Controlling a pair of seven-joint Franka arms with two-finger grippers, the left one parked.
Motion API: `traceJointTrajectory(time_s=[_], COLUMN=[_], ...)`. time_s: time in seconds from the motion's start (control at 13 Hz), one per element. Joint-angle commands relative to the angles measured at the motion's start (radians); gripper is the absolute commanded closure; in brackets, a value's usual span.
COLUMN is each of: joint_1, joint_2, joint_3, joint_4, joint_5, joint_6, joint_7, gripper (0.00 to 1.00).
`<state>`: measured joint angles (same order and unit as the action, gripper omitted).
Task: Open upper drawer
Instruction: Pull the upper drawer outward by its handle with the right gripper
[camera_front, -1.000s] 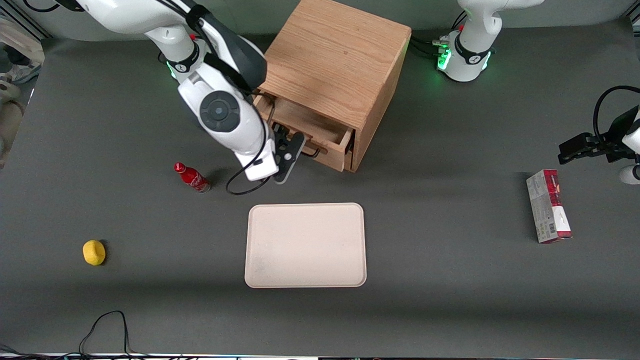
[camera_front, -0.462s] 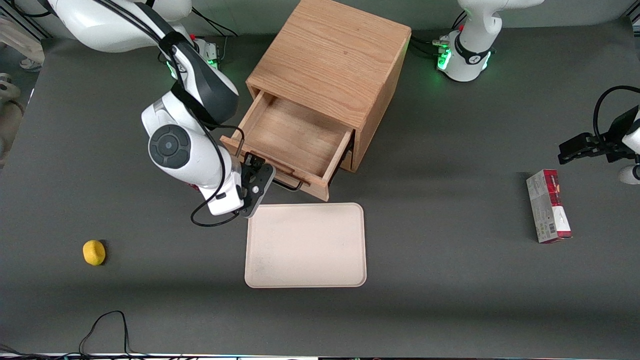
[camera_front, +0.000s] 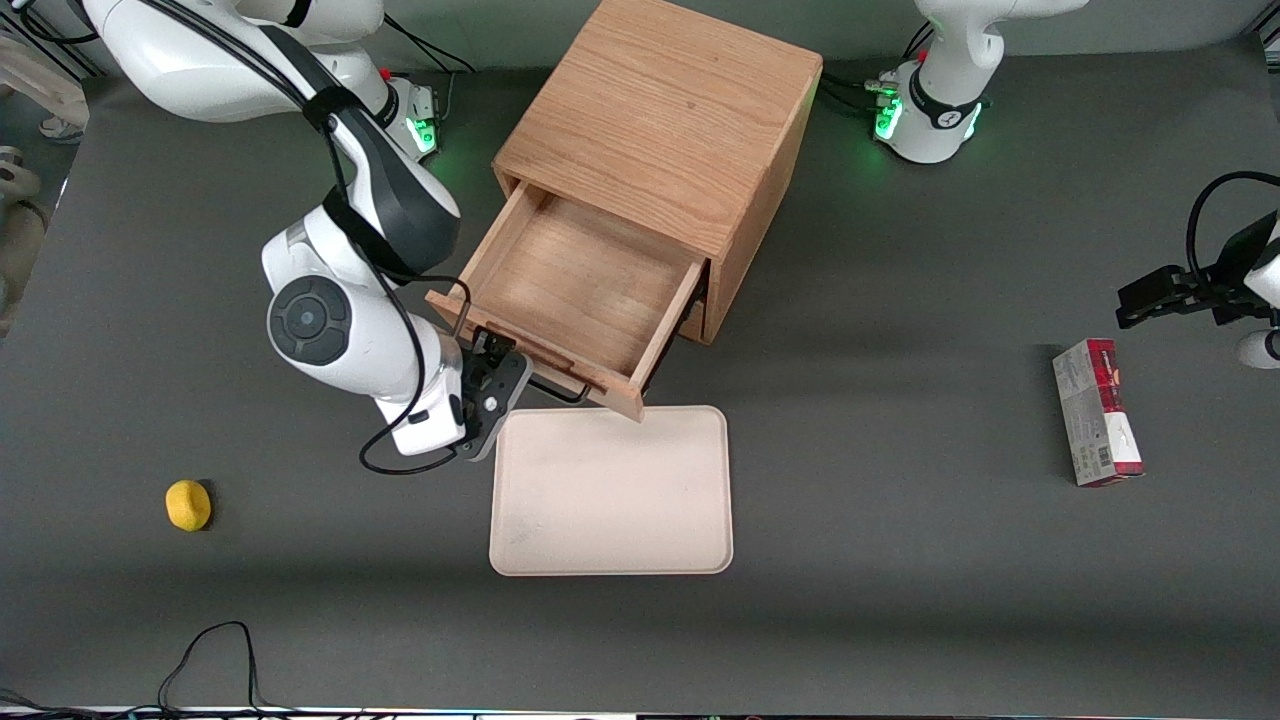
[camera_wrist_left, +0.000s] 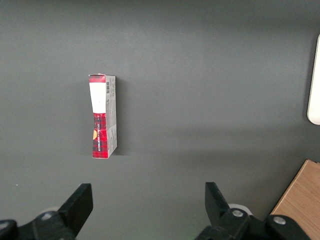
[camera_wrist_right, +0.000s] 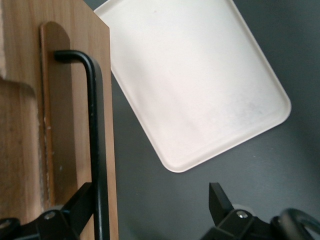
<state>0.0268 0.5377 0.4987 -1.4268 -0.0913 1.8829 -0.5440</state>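
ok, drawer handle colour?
Black, clearest in the right wrist view: handle on the upper drawer, gripper beside it.

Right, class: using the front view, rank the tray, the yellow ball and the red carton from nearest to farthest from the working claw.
1. Tray, beside the claw at the upper drawer handle.
2. Yellow ball, toward the working arm's end.
3. Red carton, toward the parked arm's end.

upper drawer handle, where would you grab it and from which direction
Grip the handle of the upper drawer on its long straight bar, near the middle, coming in front of the drawer face. The bar stands off the wood on bent ends, leaving a gap for one finger. The gripper is open at the handle, fingers either side of the bar. The tray lies well below, so clearance looks ample.
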Motion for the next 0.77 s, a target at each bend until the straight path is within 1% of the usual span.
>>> traceJointTrajectory(time_s=[0.0, 0.38, 0.46, 0.62, 0.69], joint_1=[0.005, 0.007, 0.007, 0.005, 0.005], joint_2=[0.034, 0.041, 0.039, 0.028, 0.019], joint_3=[-0.028, -0.063, -0.077, -0.078, -0.080], joint_4=[0.068, 0.109, 0.129, 0.185, 0.218], joint_5=[-0.008, -0.011, -0.019, -0.080, -0.076], joint_6=[-0.008, -0.008, -0.010, -0.022, -0.034], joint_7=[-0.039, -0.031, -0.024, -0.025, -0.024], gripper=[0.00, 0.00, 0.00, 0.00, 0.00])
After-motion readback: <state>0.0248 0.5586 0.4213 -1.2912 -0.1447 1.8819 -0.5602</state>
